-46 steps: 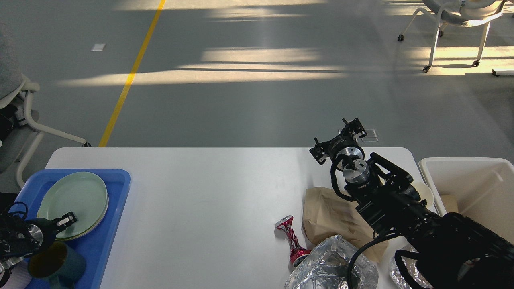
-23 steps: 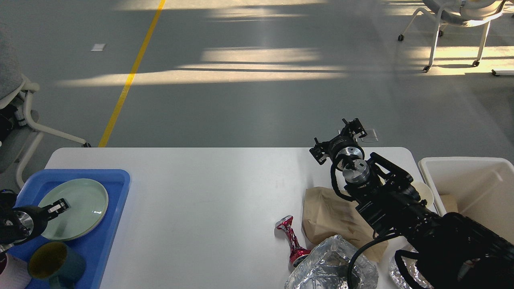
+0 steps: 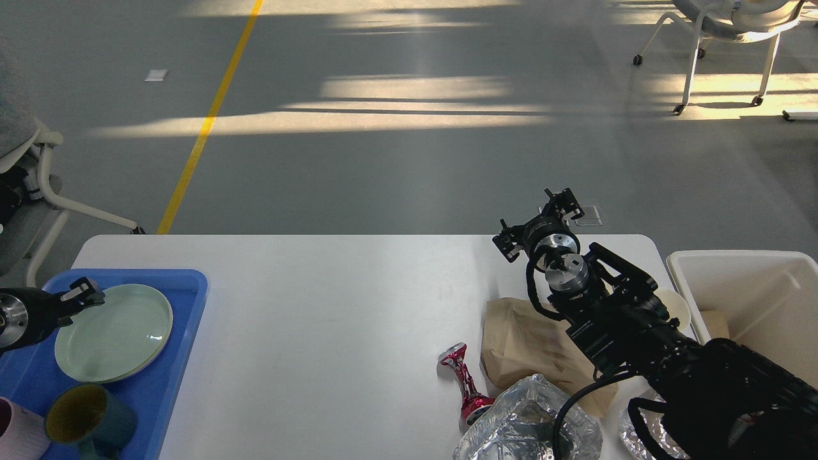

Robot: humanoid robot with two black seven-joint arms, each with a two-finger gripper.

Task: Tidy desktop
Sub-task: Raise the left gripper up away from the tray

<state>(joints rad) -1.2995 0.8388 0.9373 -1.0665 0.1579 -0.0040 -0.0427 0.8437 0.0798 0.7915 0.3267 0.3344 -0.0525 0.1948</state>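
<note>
Head view: white rounded-corner counter (image 3: 332,319). Left gripper (image 3: 82,291), jaws narrowly parted and empty, hovers beside pale green round plates (image 3: 115,333). Right gripper (image 3: 540,223), jaws wide open and empty; below it, crumpled brown paper bag (image 3: 521,342). No legible writing.

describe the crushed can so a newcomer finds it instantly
Start at the white desktop and go to its near right part, where the trash is piled. The crushed can lies left of the brown paper bag and the crumpled foil. It is the only shiny red thing there.
</note>
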